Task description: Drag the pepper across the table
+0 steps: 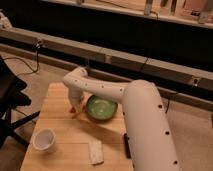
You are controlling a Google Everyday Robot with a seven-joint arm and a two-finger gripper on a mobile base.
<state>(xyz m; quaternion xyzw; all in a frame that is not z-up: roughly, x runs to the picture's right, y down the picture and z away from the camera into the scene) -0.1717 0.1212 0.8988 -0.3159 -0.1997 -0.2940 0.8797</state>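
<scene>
The pepper (73, 110) is a tiny orange-red thing on the pale wood-plank table (60, 125), just left of the green bowl (101, 108). My gripper (75, 106) hangs from the white arm that reaches over the bowl, and it points down right at the pepper. The gripper's body hides most of the pepper.
A white cup (44, 139) stands near the table's front left. A white folded cloth (95, 151) lies near the front edge. A dark flat object (126, 145) lies beside my arm's base. A black chair (10, 100) stands left of the table.
</scene>
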